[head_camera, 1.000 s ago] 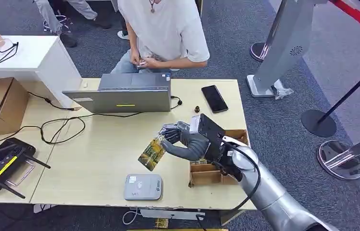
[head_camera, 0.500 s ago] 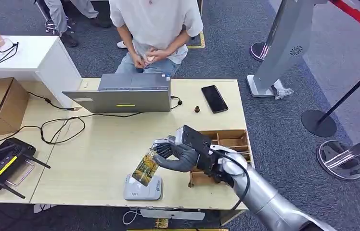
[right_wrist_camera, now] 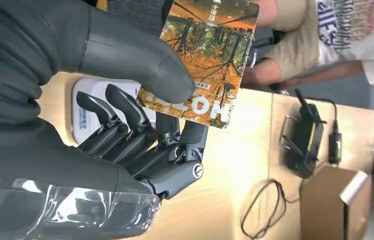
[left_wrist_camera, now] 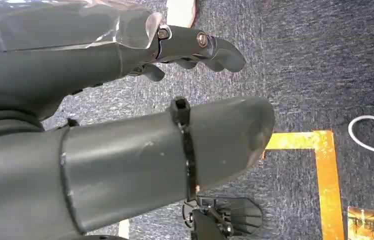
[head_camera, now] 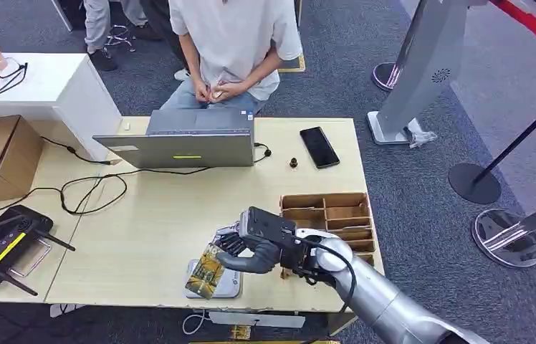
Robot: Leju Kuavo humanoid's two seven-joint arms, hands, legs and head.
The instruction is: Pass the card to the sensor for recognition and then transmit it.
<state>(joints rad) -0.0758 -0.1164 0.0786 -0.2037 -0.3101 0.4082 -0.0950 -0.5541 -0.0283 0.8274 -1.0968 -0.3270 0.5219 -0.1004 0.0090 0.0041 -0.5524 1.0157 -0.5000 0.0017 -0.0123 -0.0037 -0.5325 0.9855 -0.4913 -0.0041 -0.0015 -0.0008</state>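
Head view: card (head_camera: 206, 276) now sits directly over the grey sensor (head_camera: 228, 284) at the near edge of the table (head_camera: 150, 215); a second ago it was held higher and farther in, mid-table, with the reader fully exposed. Right hand (head_camera: 240, 247) has come down and toward the near-left, so the card covers the reader's left part. Whether card and reader touch, or the card is just above, I can't tell. Right wrist view confirms the grip: thumb (right_wrist_camera: 140, 62) presses the card's printed face (right_wrist_camera: 202, 60), dark fingers (right_wrist_camera: 125, 112) curl behind it, white reader pad (right_wrist_camera: 87, 117) beyond them. Left hand (left_wrist_camera: 125, 125) hangs beside the table over carpet, thumb and fingers apart, nothing in it. My read: the recognition step is under way, transmit step not started. Next likely needs a brief hold over the reader, then a hand-off, probably toward the person (head_camera: 233, 43) seated at the far side behind the laptop (head_camera: 190, 140). Wooden divider tray (head_camera: 337, 211) sits just right of the hand, phone (head_camera: 319, 147) far right.
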